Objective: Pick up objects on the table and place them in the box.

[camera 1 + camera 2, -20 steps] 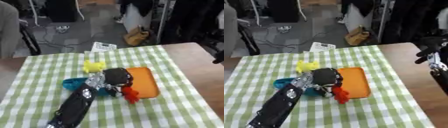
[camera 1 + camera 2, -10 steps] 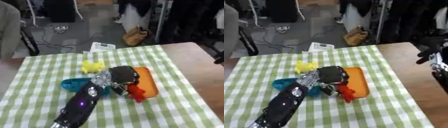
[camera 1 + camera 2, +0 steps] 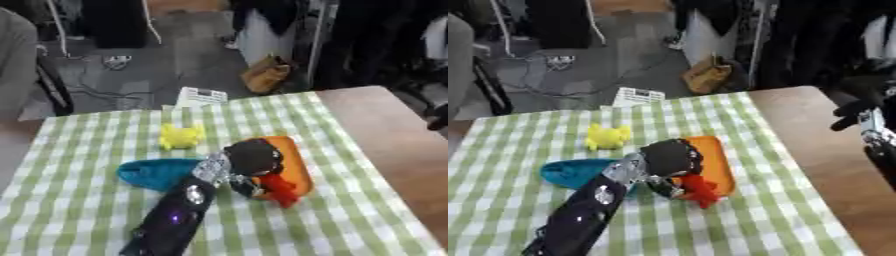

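The robot's left arm comes up from the near edge, black with a silver joint, across the green-and-white checked cloth [image 3: 79, 210] that covers the surface. Its left hand [image 3: 252, 156] is over the near-left part of the orange box [image 3: 293, 160], fingers curled, with a red object [image 3: 280, 189] just below and to the right of it at the box's near edge. Whether the fingers actually pinch the red object or only rest beside it cannot be told; the hand is blurred and dark.

Just left of that hand, touching the forearm, a teal object [image 3: 153, 172] lies flat on the cloth. Further off, up and left of the hand and apart from it, sits a small yellow object [image 3: 181, 136]. Beyond that, at the far edge of the cloth, is a white card with dark print [image 3: 201, 95].

To the right of the cloth, the bare brown surface [image 3: 815, 130] runs along. Over it, well to the right of the left hand, the right hand [image 3: 859, 102] shows at the picture's right edge in the right eye view, dark, fingers bent downward, holding nothing that can be seen.
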`<state>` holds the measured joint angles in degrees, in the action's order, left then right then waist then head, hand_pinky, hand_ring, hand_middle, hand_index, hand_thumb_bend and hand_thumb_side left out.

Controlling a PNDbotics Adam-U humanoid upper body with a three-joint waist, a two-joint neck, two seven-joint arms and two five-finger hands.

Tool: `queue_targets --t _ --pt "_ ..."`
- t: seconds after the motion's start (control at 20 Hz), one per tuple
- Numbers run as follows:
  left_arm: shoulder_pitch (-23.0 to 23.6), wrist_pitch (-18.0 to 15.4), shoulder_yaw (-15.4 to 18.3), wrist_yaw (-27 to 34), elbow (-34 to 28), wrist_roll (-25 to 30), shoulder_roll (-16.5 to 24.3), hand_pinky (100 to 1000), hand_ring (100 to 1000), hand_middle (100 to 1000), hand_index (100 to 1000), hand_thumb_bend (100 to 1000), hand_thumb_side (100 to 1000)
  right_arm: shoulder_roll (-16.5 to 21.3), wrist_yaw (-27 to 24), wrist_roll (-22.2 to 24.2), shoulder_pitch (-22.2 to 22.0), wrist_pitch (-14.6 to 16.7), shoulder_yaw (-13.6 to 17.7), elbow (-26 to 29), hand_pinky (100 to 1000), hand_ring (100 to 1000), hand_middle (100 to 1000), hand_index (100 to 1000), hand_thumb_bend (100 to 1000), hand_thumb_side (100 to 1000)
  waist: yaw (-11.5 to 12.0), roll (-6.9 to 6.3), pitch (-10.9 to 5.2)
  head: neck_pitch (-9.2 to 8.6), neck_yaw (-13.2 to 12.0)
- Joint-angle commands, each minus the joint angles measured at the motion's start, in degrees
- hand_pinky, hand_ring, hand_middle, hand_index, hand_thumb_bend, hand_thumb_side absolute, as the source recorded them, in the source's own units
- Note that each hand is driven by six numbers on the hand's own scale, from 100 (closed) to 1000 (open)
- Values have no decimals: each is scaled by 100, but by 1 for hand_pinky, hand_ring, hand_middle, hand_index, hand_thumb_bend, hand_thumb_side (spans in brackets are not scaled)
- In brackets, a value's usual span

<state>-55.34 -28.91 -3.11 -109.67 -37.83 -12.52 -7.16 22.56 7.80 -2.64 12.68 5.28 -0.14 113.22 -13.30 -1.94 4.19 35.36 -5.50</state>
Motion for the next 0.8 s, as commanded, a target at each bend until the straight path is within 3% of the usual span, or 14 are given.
queue_targets --t 0.05,0.35,0.45,0.5,0.55,0.6,0.65,0.7,0.75,0.8 --pt "-93 399 189 107 -32 50 25 684 651 551 640 259 209 44 -51 30 99 11 1 137 515 586 732 748 100 686 -26 129 -14 -86 -23" --pt "-114 767 295 202 36 116 93 681 649 551 640 256 207 42 -62 29 95 11 3 137 515 586 732 748 100 686 -69 118 -3 -107 -30" --pt "-109 824 291 155 57 131 113 688 664 582 685 295 221 40 -62 29 97 13 3 137 516 586 732 748 100 686 -79 113 -3 -122 -29" --pt "-105 848 282 105 69 145 122 704 692 663 746 396 247 41 -60 31 96 12 3 137 515 586 732 748 100 685 -82 112 -3 -128 -28" --pt "-101 873 275 41 81 166 125 704 692 663 746 396 247 43 -59 32 95 10 3 137 515 586 732 748 100 685 -83 112 -2 -132 -29" --pt "-97 898 277 -20 91 188 129 734 736 737 789 471 270 43 -58 32 94 9 4 137 516 586 732 748 100 686 -82 112 -2 -132 -30" --pt "-95 930 282 -82 100 215 133 734 736 737 789 471 270 42 -57 32 93 9 4 137 516 586 732 748 100 686 -82 112 -1 -132 -32" --pt "-93 964 290 -136 104 236 138 775 792 800 828 500 403 43 -56 31 92 8 5 137 515 586 732 748 100 685 -80 112 -1 -134 -30" --pt "-92 1009 297 -187 105 253 142 775 792 800 828 500 403 43 -54 30 90 6 6 137 515 586 732 748 100 685 -79 112 -1 -134 -30" --pt "-92 1055 306 -234 104 266 148 851 879 875 874 551 558 43 -54 28 88 5 7 137 515 586 732 748 100 686 -76 111 -2 -134 -29"
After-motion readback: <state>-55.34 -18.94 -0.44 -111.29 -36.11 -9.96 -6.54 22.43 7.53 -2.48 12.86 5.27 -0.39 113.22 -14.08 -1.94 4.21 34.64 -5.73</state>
